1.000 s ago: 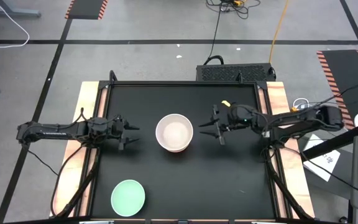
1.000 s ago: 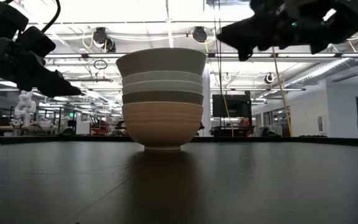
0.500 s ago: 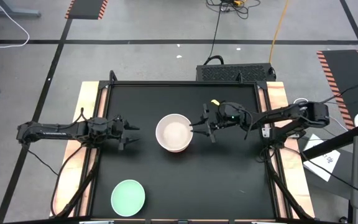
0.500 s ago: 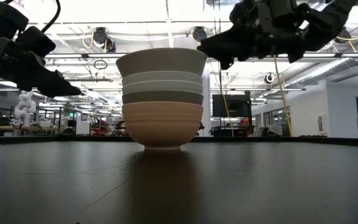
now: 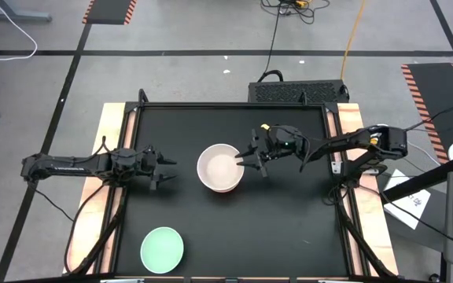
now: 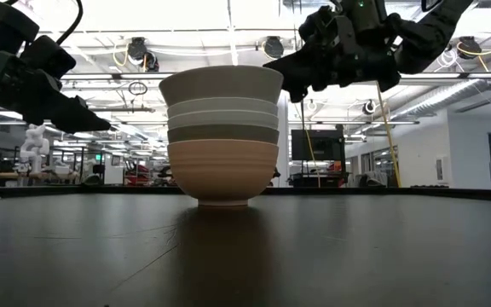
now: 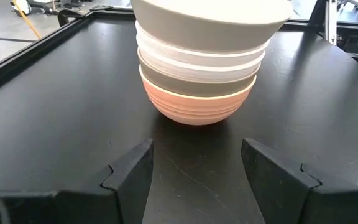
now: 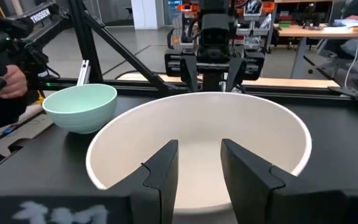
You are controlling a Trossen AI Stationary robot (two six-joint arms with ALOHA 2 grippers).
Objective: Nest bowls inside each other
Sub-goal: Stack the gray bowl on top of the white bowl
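Note:
A stack of nested bowls (image 5: 221, 167) stands on its salmon-orange bottom bowl (image 6: 222, 170) at the middle of the black table; the top bowl is beige-grey (image 6: 221, 83), with white and olive-brown bowls between. A mint green bowl (image 5: 162, 249) stands alone near the table's near left corner and also shows in the right wrist view (image 8: 82, 106). My right gripper (image 5: 250, 158) is open, level with the stack's top rim at its right side (image 6: 301, 85), its fingers pointing over the top bowl (image 8: 199, 168). My left gripper (image 5: 160, 169) is open and empty, left of the stack (image 7: 197, 162).
The black table has raised rails along its left and right edges (image 5: 124, 157). A black box (image 5: 297, 92) sits behind the far edge. There is free table between the stack and the mint bowl.
My right gripper has gone toward the table's left edge and a little down, from well right of the stack to the top bowl's right rim. The bowls and my left gripper have kept still.

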